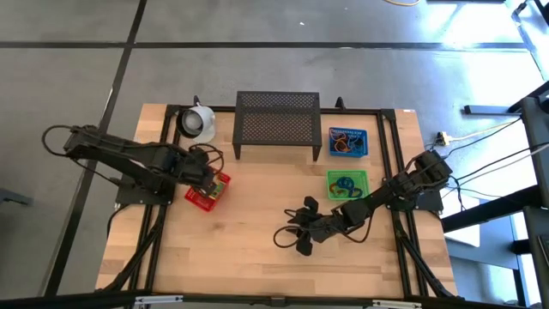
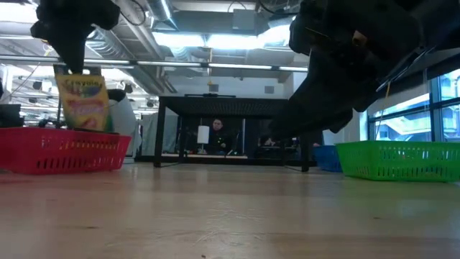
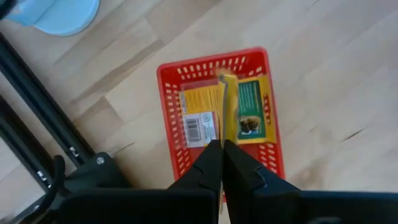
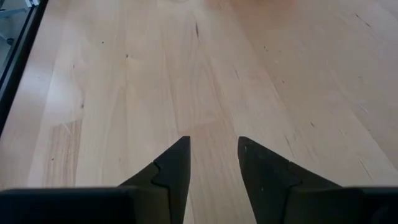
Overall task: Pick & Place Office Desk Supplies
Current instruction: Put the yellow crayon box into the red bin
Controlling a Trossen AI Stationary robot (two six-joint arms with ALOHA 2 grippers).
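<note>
My left gripper (image 3: pixel 222 148) is shut on a yellow-green printed box (image 2: pixel 85 101) above the red mesh basket (image 1: pixel 208 190), at the table's left. In the left wrist view a yellow barcode face (image 3: pixel 199 118) and a green printed face (image 3: pixel 252 115) lie on either side of the fingers; one box or two, I cannot tell. My right gripper (image 4: pixel 211 155) is open over bare wood (image 1: pixel 300 233), left of the green basket (image 1: pixel 346 184), touching nothing. Coloured loops lie in the green basket and in the blue basket (image 1: pixel 347 142). My left gripper pinches the printed box by its thin upper edge (image 3: pixel 222 124) between the two fingers, coming from above and pointing down. The box stands nearly upright below the fingers, its lower end (image 2: pixel 88 128) behind the red basket's wall (image 2: pixel 61 150); whether it rests on the floor is hidden.
A black mesh shelf (image 1: pixel 277 124) stands at the far middle, a white desk lamp to its left. Black frame rails (image 1: pixel 390 146) run along the table's sides. Bare wood (image 1: pixel 257 249) fills the near half. A person (image 2: pixel 218 133) sits in the room beyond.
</note>
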